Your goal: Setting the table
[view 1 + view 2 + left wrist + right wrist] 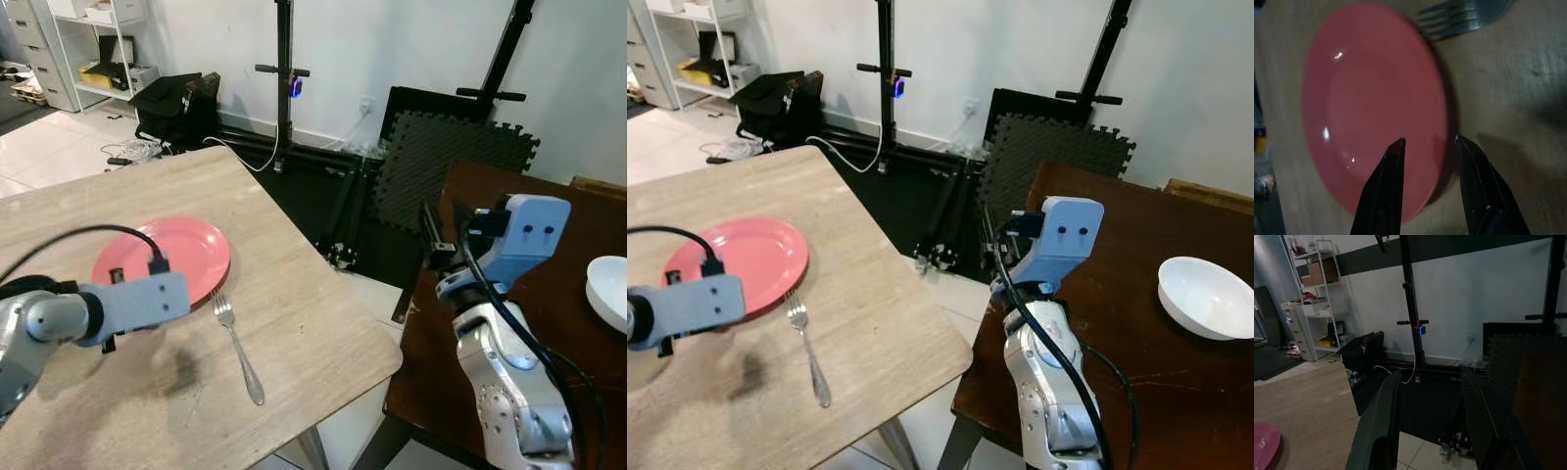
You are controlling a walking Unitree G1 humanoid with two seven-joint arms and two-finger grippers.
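A pink plate [176, 250] lies on the light wooden table [294, 294], with a silver fork [238, 346] just to its right. My left gripper [1427, 142] hovers open over the plate's near rim, one fingertip [1398, 147] above the plate and the other past its edge; nothing sits between them. The left arm [118, 308] reaches in from the left. My right gripper [1427, 377] is raised over the gap between the two tables, open and empty, pointing toward the wall. A white bowl [1207, 297] rests on the dark wooden table [1136, 255] at the right.
Between the tables the floor holds black stand legs [343, 211], cables and foam mats [446, 162] against the wall. A black bag [176, 103] and white shelves [93, 44] stand at the back left.
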